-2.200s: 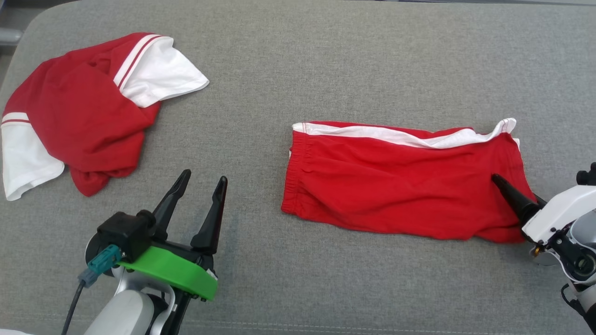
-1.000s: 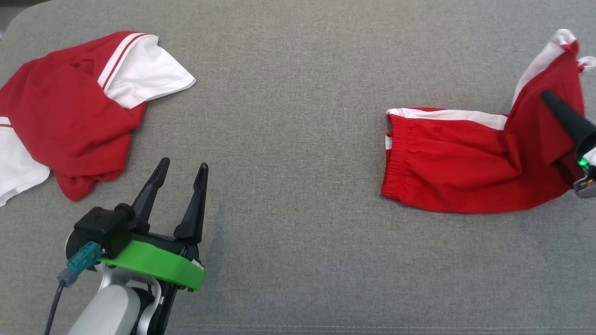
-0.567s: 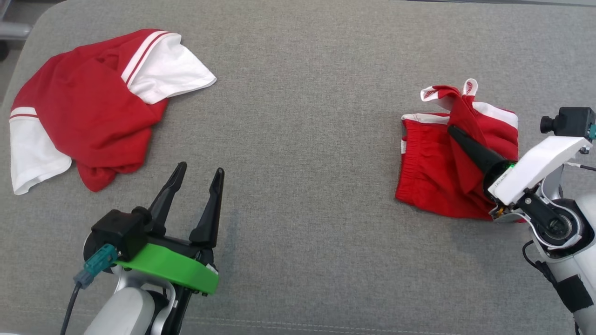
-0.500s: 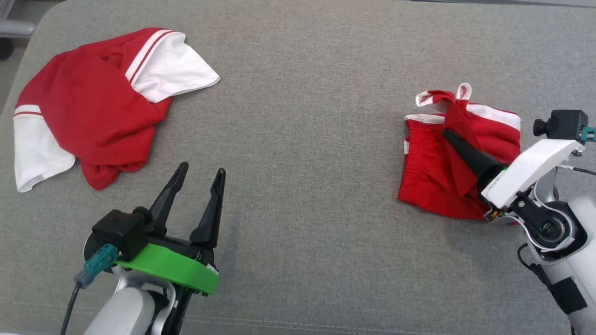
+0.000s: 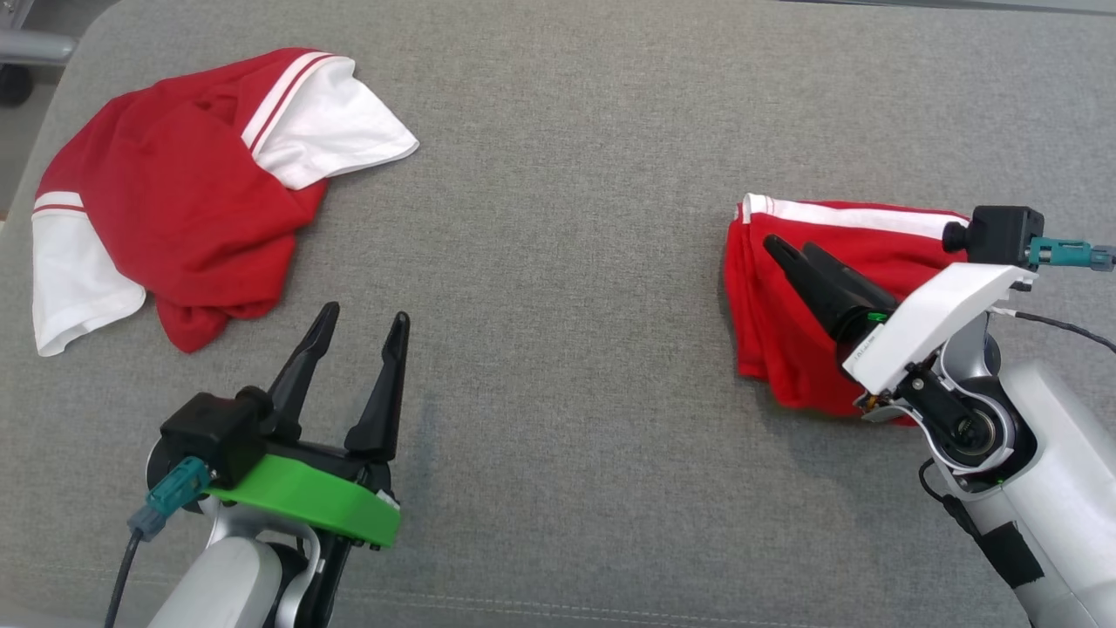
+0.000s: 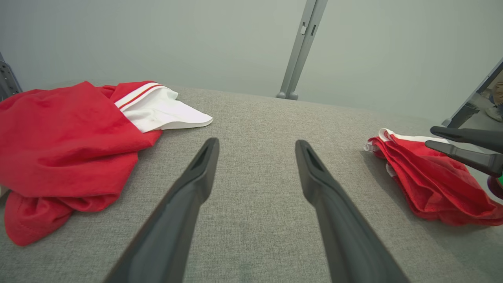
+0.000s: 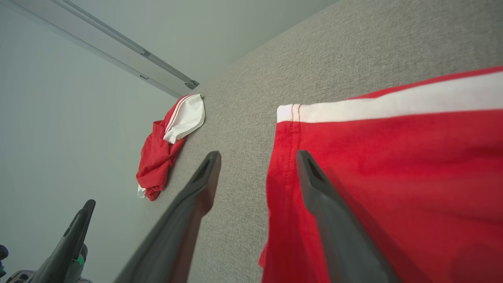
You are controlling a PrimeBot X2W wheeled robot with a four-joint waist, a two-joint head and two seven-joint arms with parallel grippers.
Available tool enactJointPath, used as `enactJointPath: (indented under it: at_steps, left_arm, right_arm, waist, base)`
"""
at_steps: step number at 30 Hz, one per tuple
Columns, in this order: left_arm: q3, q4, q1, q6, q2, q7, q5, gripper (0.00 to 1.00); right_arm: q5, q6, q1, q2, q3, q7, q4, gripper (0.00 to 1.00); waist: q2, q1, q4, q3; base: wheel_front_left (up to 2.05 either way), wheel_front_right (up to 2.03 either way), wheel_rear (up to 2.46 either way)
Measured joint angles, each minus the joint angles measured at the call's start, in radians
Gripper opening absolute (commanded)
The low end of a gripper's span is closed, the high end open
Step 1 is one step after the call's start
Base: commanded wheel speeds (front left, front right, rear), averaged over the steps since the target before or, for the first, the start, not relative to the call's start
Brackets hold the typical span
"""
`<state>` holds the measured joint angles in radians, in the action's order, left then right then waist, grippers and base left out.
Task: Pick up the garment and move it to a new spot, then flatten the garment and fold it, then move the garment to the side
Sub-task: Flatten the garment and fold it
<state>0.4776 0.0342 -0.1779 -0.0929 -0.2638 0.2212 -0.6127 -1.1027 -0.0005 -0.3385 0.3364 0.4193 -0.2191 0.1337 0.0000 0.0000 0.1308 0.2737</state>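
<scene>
The folded red shorts point(image 5: 767, 331) are lying at the right of the grey cushion point(image 5: 567, 218); the left wrist view is showing their stacked layers. The right gripper point(image 5: 789, 245) is hovering over them, and its wrist view is showing the fingers spread with nothing between. The left gripper point(image 5: 364, 311) is hanging wide open and empty, near left.

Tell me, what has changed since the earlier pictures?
The right gripper carried the right end of the shorts over to the left, folding them in half, then opened and let go. The left gripper stayed open and idle; the shirt did not move.
</scene>
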Motion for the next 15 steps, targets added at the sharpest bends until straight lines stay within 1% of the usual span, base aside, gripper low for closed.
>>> enactJointPath:
  at_steps: [3,5,8,11,13,15]
  left_arm:
    - [-0.017,-0.003,0.003,0.000,-0.001,0.001,0.000,1.00]
    - [-0.020,-0.008,0.004,0.000,-0.001,0.001,0.000,1.00]
    - [-0.026,-0.011,0.013,0.000,-0.003,0.009,0.000,1.00]
    - [-0.031,-0.008,0.026,0.000,-0.008,0.009,0.000,1.00]
    - [-0.032,0.004,0.030,0.000,-0.009,0.009,0.000,1.00]
    - [-0.030,0.008,0.030,0.000,-0.008,0.009,0.000,1.00]
  right_arm:
    - [0.016,0.002,-0.012,-0.003,0.014,0.007,-0.021,1.00]
    - [0.021,0.012,-0.012,0.001,0.016,0.009,-0.040,1.00]
    - [0.031,0.017,-0.012,0.026,0.012,0.015,-0.077,1.00]
    - [0.069,0.015,-0.008,0.094,-0.005,0.016,-0.088,1.00]
    - [0.077,-0.002,0.004,0.146,-0.030,0.015,-0.080,1.00]
    - [0.082,-0.003,0.022,0.188,-0.051,0.010,-0.067,1.00]
  waist:
    - [0.0000,0.0000,-0.009,-0.002]
    - [0.0000,0.0000,-0.016,-0.004]
    - [0.0000,0.0000,-0.026,-0.009]
    - [0.0000,0.0000,-0.039,-0.012]
    - [0.0000,0.0000,-0.049,-0.012]
    - [0.0000,0.0000,-0.057,-0.009]
  base:
    - [0.00,0.00,0.00]
    - [0.00,0.00,0.00]
    - [0.00,0.00,0.00]
    - [0.00,0.00,0.00]
    - [0.00,0.00,0.00]
    - [0.00,0.00,0.00]
